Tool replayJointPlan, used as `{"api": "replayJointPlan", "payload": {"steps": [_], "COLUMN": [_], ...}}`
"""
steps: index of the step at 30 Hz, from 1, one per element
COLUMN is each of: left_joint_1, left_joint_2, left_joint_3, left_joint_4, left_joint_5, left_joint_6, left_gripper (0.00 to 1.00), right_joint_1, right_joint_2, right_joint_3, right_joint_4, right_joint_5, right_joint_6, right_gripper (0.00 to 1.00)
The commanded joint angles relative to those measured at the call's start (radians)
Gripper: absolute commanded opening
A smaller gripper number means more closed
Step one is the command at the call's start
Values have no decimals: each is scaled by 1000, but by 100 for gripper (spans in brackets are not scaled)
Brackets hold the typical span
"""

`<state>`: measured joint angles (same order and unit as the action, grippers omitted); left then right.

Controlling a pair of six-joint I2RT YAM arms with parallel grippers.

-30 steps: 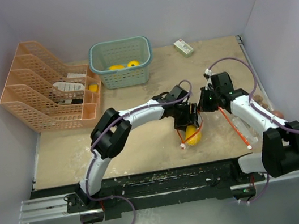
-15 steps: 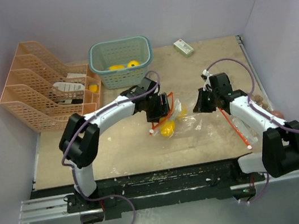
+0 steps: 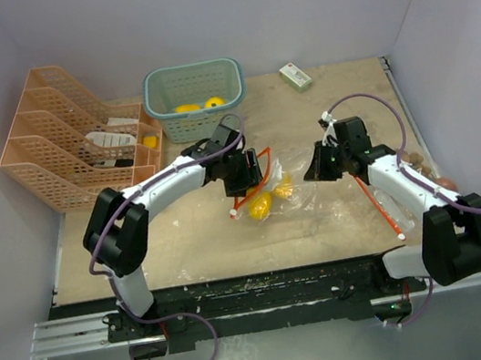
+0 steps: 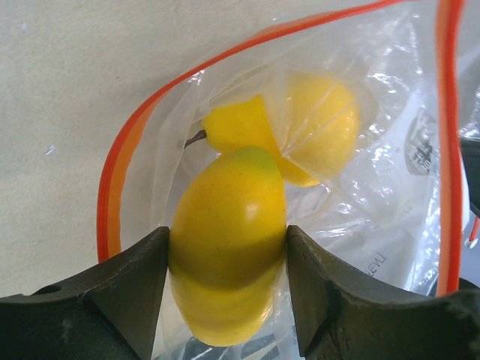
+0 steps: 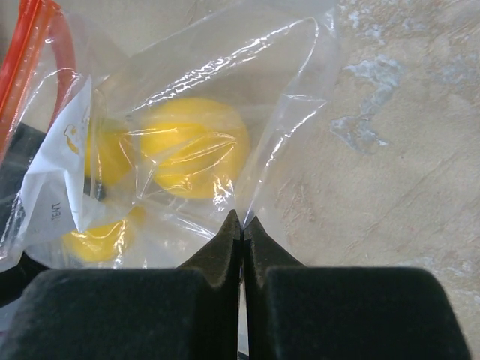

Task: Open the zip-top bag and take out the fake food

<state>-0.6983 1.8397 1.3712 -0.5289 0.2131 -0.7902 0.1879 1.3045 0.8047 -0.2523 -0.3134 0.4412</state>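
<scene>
Mid-frame on the table (image 3: pixel 187 244), the left gripper (image 4: pixel 226 244) clamps a yellow toy fruit (image 4: pixel 225 217) at the mouth of the zip-top bag (image 4: pixel 375 187). Whether clear film lies between the pads and the fruit is hard to tell. The right gripper (image 5: pixel 241 225), jaws pressed together, pinches a fold of the bag's plastic. More yellow pieces (image 5: pixel 191 146) show through creased, glaring film, their number unclear. The orange zip strip (image 4: pixel 124 187) runs off the left wrist view at top and right. From overhead, the left wrist covers its own fingers. Bare tabletop lies below the bag; the green basket (image 3: pixel 200 129), upper centre, stands well apart.
</scene>
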Motion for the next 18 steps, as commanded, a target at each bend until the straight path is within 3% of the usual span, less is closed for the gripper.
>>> {"api": "replayJointPlan", "payload": {"steps": [1, 18], "left_joint_1": [74, 290], "left_joint_2": [-82, -228], "left_joint_3": [-68, -195], "left_joint_4": [-71, 0], "left_joint_5": [-117, -49], "left_joint_6": [-3, -37], "left_gripper": [40, 41], "right_joint_1": [-16, -17], "right_joint_2": [-12, -18], "right_joint_3": [-5, -17], "right_joint_4": [-7, -3], "right_joint_5": [67, 70], "right_joint_6": [-19, -16], "right_gripper": [0, 0]}}
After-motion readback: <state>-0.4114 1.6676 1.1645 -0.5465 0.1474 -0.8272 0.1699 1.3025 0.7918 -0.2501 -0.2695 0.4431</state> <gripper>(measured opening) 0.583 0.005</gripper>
